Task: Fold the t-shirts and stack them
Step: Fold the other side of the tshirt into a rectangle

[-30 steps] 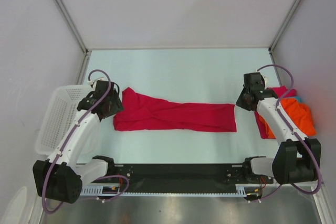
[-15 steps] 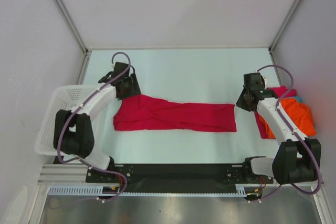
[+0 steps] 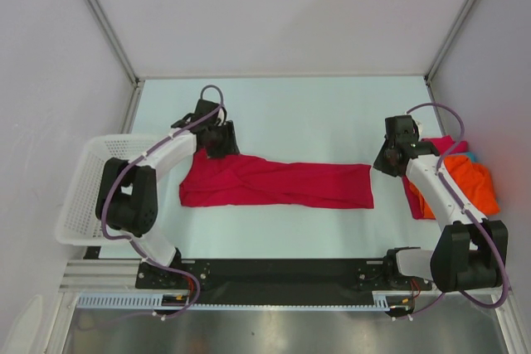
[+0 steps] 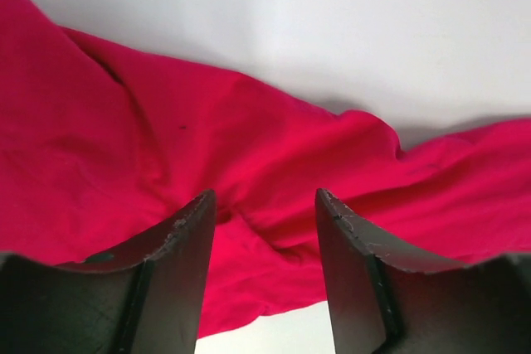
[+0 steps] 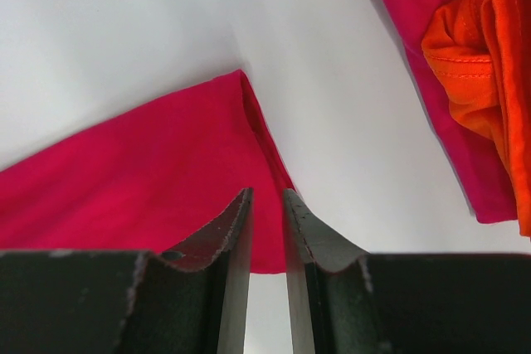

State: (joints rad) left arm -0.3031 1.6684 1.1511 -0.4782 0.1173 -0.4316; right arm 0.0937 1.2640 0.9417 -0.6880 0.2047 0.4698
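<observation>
Presently the left pincer (image 3: 222, 140) stands low over the left end of the crimson t-shirt (image 3: 274, 181), at that garment's far edge. Its jaws are parted by a moderate gap. In the wrist view, rumpled crimson cloth fills the area under and ahead of the fingertips, with a raised fold showing in the gap between them. No cloth is seen clamped between the jaws. Bare table (image 3: 315, 113) lies just beyond the fingertips.

From the left pincer the crimson t-shirt runs rightward as a long flat band, and its other end stops just beside the right pincer (image 3: 388, 159).

The right pincer's jaws stand nearly together, leaving only a narrow slit. Cloth and table show through that slit, and nothing is seen gripped. Its fingertips sit over the end edge of the crimson t-shirt. Whether they touch the cloth cannot be told. The shirt's far corner lies just ahead of the tips and slightly to their left.

To the right pincer's right, apart from the crimson t-shirt, lies a heap of garments. An orange t-shirt (image 3: 469, 184) rests on a magenta-pink t-shirt (image 3: 448, 145), and a small patch of a teal t-shirt (image 3: 471, 156) shows between them.

A white basket (image 3: 83, 196) sits well to the left pincer's left, nearer the arm bases.
</observation>
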